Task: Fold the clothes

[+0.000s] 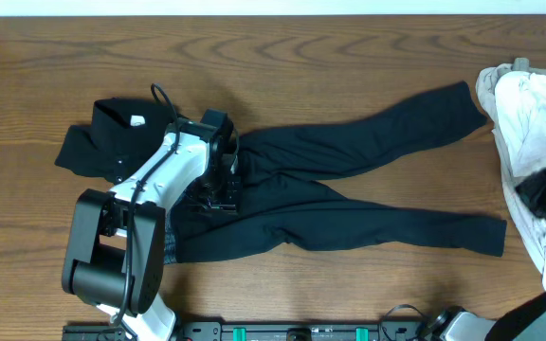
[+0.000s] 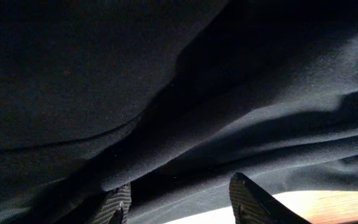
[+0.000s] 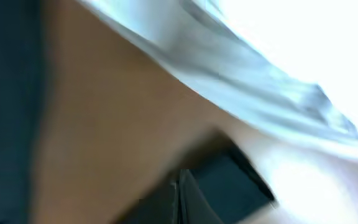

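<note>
Wooden table [image 1: 349,47] bears dark trousers [image 1: 368,134], left gripper [image 1: 221,194] upon them.

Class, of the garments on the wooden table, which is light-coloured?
The crumpled white-beige fabric pile at the right edge; the long navy-black trousers and the black collared shirt are dark.

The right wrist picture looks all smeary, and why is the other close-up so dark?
Right wrist view: motion blur smears everything, and the white garments glare to pure white. Left wrist view: dark trousers fill the frame, shadowed but fairly sharp. Overhead view: evenly lit and crisp.
</note>
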You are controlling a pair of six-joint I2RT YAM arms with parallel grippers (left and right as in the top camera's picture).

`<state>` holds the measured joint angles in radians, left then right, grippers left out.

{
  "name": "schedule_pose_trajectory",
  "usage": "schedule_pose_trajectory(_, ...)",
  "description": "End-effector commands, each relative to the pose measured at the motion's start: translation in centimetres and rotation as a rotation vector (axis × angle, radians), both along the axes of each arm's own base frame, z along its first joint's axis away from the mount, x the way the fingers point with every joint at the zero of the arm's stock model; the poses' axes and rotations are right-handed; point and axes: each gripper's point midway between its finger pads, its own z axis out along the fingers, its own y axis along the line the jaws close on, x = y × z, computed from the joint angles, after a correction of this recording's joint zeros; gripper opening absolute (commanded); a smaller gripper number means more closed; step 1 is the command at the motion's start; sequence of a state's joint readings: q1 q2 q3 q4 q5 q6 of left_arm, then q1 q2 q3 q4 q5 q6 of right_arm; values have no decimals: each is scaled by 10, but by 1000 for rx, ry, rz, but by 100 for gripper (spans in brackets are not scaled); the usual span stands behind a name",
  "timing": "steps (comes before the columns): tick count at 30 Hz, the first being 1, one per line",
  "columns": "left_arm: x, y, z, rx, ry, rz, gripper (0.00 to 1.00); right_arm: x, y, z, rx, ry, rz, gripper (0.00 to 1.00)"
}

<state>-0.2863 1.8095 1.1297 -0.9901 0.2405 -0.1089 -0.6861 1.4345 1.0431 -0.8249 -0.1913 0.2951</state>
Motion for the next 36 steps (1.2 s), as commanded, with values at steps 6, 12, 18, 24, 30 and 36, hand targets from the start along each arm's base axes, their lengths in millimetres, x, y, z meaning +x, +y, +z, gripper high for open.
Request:
schedule_pose_trajectory(6,-4,1,-3,6,19,13,54,-17,4,3,-14,70,48,40)
schedule_pose_trajectory(12,-4,1,-3,6,18,13,55,-36,-4,-43,-26,196,-4,59)
schedule_pose_trajectory(18,-4,1,-3,6,19,13,55,-40,5,-82,59,265,12,57)
schedule_pose_trajectory(24,-3,1,-3,5,14,12,59,-38,17,-97,144,269,31,42)
schedule_pose_trajectory(30,-2,0,-3,4,12,12,59,-20,18,-82,155,178,44,9)
schedule_pose_trajectory(36,-2,0,-3,4,12,12,60,33,23,-15,155,-133,177,1)
